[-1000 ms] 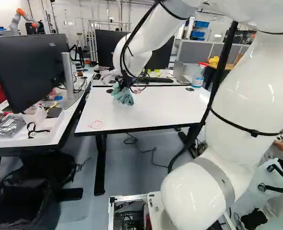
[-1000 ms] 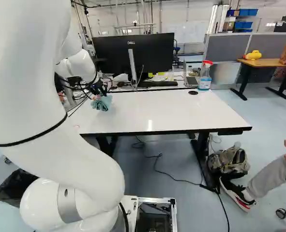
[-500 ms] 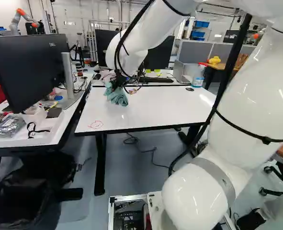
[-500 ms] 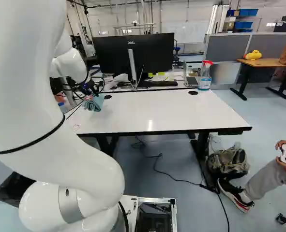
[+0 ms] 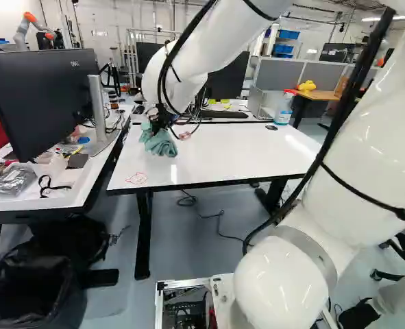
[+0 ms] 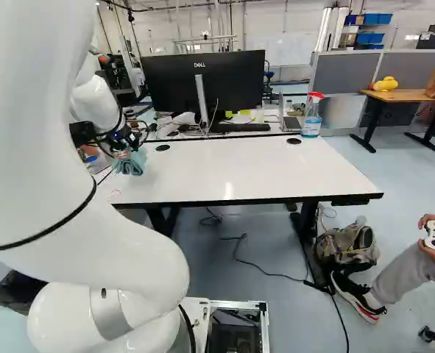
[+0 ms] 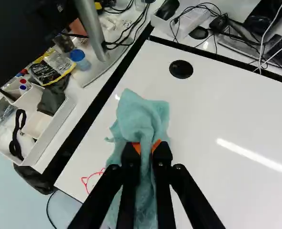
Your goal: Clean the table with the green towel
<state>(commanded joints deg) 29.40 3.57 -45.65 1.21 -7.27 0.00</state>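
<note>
Fingers (image 7: 163, 155) carry the green towel (image 7: 138, 117) towards the tabletop's (image 5: 223, 154) side edge

They're pinched nearly together, a thick fold of cloth caught between them. Over the last second the arm (image 5: 181, 72) has swung across – the towel going with it – and now it's near the edge facing the cluttered side tabletop (image 7: 82, 102). That reads to me as a carrying move, though I can't tell how firmly the towel presses on the tabletop, if at all. The towel's long axis runs under the fingers, one end towards the far corner on that side, the other back to the near edge. A red drawing (image 5: 136, 178) close by still wants wiping, I'd say
</note>
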